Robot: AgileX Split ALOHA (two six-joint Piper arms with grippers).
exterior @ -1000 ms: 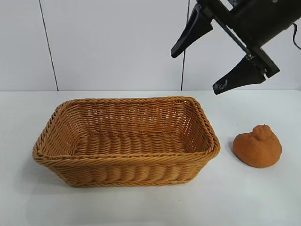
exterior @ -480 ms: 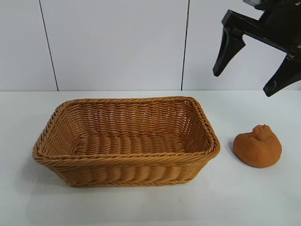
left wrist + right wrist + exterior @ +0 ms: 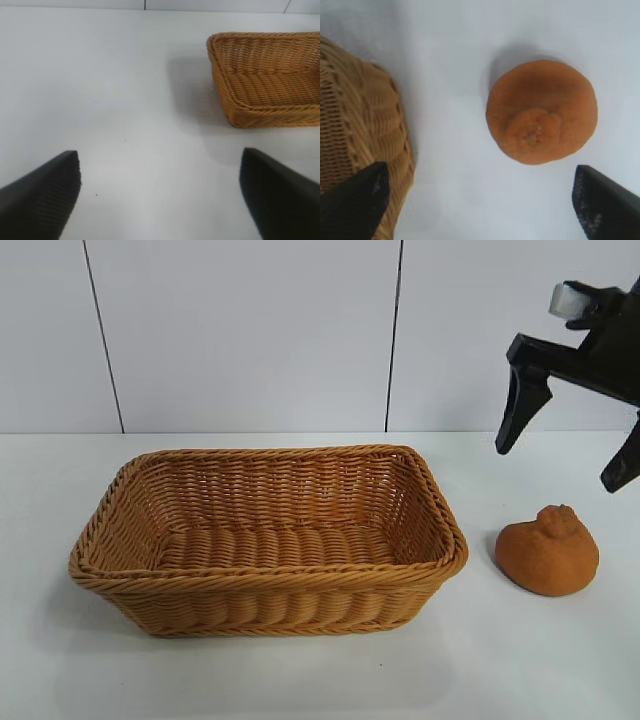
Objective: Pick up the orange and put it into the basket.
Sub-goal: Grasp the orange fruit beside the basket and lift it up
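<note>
1. the orange (image 3: 547, 551) sits on the white table (image 3: 300, 680) just beside the basket's (image 3: 268, 537) right end, apart from its rim, knobbly top tilted up. the basket holds nothing.
2. the right gripper (image 3: 565, 450) hangs above the orange with its fingers spread wide and nothing between them. in its wrist view the fruit lies between the two fingertips (image 3: 355, 200), nearer one side than the middle.
3. the left gripper (image 3: 160, 195) is parked over bare table away from the basket, fingers apart and holding nothing.
4. we judge the step to be the descent onto the orange. to do it well, we would centre the fruit between the fingers first, then come straight down so the pads meet its widest part below the lumpy top.
5. we would watch the finger nearest the basket, since it could catch the braided rim on the way down.
6. the skin looks rough and matte, so we expect a firm squeeze to hold.
7. against the earlier frames, the right gripper has swung from above the basket's far right corner over to the orange, come lower and tipped more downward. the orange and basket have not shifted.
</note>
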